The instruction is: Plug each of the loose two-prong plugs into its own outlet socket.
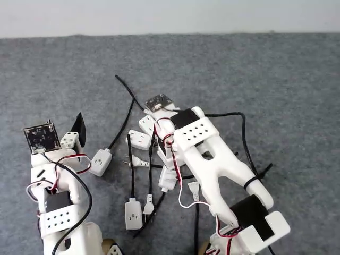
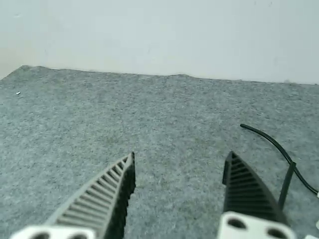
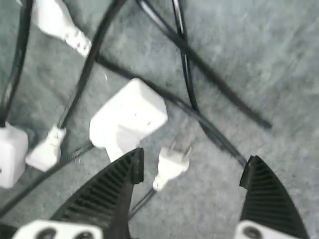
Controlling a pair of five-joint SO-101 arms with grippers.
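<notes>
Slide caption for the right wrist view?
Right gripper, fingers open, above a white two-prong plug beside a white outlet socket.

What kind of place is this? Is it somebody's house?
Probably a robot test bench, not a house: the left arm and right arm sit on a grey mat by a bare wall, with loose plugs and outlet sockets laid out.
</notes>
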